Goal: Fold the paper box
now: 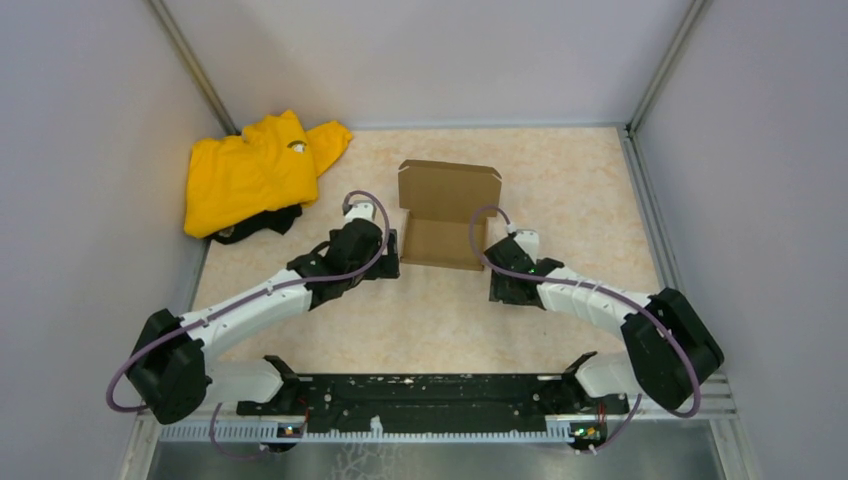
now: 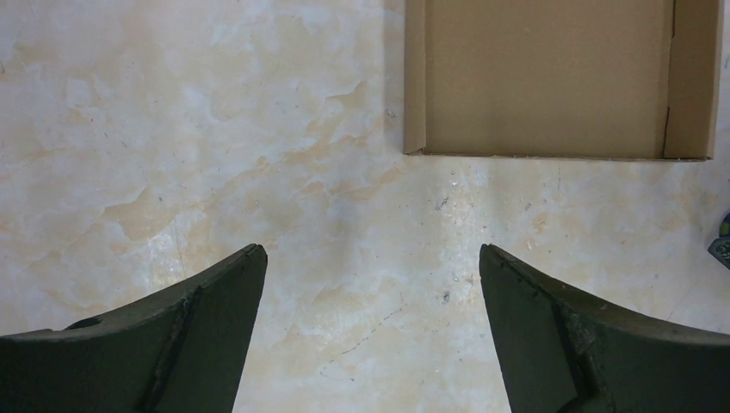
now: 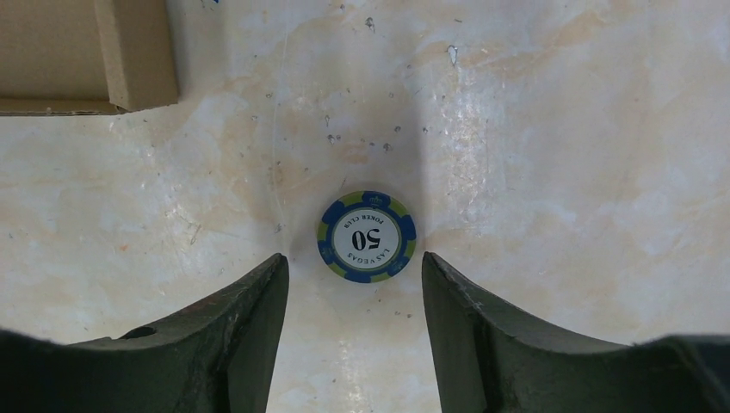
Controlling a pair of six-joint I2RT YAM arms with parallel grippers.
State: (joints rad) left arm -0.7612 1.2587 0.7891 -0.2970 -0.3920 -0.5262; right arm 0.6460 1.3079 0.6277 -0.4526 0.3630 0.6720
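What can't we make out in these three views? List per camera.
Top external: poker chip not visible, the right arm covers its spot.
Top external: dark item mostly under the yellow garment, unidentifiable.
Left wrist: paper box cut by the top edge; blue-green sliver cut by the right edge.
Right wrist: only a box corner shows, cut by top and left edges.

paper box (image 1: 447, 215) open, yellow garment (image 1: 250, 175) far left
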